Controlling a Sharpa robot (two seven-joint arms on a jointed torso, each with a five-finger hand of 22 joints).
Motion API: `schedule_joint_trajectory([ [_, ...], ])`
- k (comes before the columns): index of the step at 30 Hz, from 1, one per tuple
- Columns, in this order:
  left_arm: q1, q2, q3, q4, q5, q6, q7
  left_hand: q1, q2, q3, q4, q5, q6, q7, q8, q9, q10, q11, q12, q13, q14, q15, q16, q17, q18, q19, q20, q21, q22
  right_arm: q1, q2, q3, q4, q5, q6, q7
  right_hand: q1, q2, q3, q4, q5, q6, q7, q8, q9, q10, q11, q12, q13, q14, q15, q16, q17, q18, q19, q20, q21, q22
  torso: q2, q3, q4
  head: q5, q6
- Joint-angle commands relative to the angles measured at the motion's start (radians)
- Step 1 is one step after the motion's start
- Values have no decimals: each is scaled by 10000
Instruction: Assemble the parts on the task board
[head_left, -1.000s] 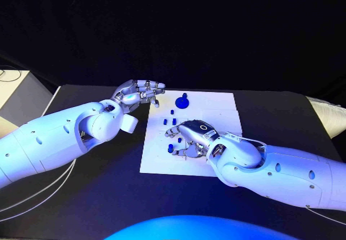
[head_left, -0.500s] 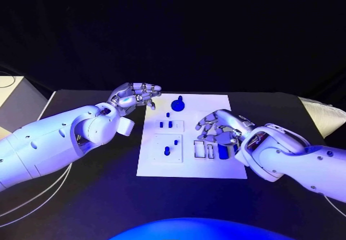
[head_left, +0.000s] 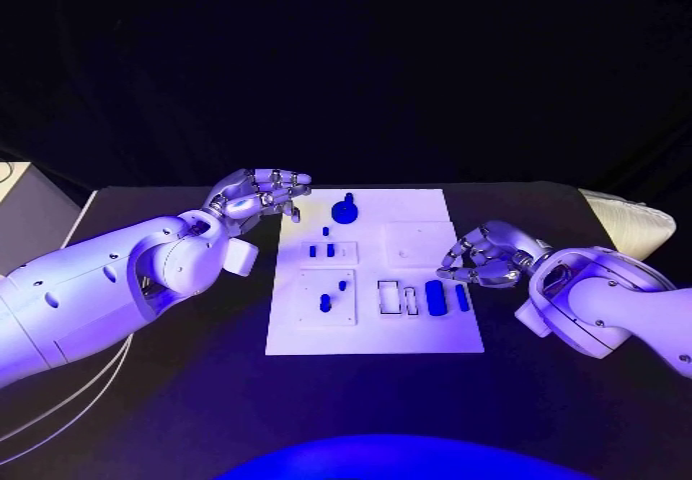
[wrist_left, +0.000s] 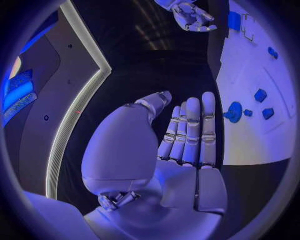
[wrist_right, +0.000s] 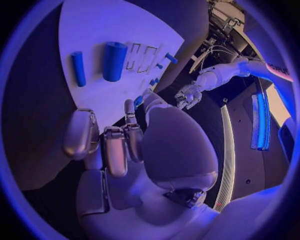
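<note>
Two blue parts (head_left: 436, 297) now lie side by side at the board's (head_left: 372, 335) right end, uncovered since the right hand (head_left: 490, 255) backed off past that edge, fingers curled on nothing. The left hand (head_left: 263, 192) still hovers by the top-left corner, fingers loosely apart and empty, so I'd guess another pick comes next.

No text, label or number can be read anywhere.

Small blue parts (head_left: 335, 296) on the task board (head_left: 433, 335) too tiny to ID, approx 9 o'clock of centre. Right arm (head_left: 620, 315) cut off by pic edge at 3 o'clock.
</note>
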Motion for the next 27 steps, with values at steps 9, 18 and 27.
schedule_joint_trajectory([
  [9, -81, 15, 8, 2, 11, 212, 71, 39, 28, -70, 4, -47, -71, -3, 48, -14, 76, -30, 72, 21, 13, 42, 73, -6, 148, 83, 10, -63, -22, -320, -75, -41, 300, -1493, 472, -2576, -1092, 112, -1240, 35, 821, 59, -93, 338, 46, 350, -58, 390, 1459, 885, -85, 221, 1807, -206, 233, -54, 668, 549, 4, -25, 0, -110, -8],
  [18, -98, 5, 8, 1, 20, 228, 72, 26, 30, -79, 19, -46, -69, -5, 52, -14, 73, -31, 82, 24, 20, 41, 83, -3, 147, 89, 9, -67, -25, -537, 284, -53, 259, -1988, 271, -3014, -1240, 224, -1748, 45, 831, 28, -103, 436, 54, 361, -64, 383, 1502, 893, -90, 238, 1860, -215, 243, -57, 716, 618, 9, -22, 23, -139, -14],
  [27, -121, -15, 9, 9, 22, 245, 70, 26, 30, -79, 19, -46, -69, -5, 52, -14, 73, -31, 82, 24, 20, 41, 83, -3, 147, 89, 9, -67, -25, -800, 740, -61, -15, -2233, 199, -3147, -1499, 332, -2131, 52, 946, 11, -112, 528, 63, 410, -71, 422, 1593, 906, -94, 260, 1930, -228, 266, -59, 789, 693, 21, -12, 16, -92, -47],
])
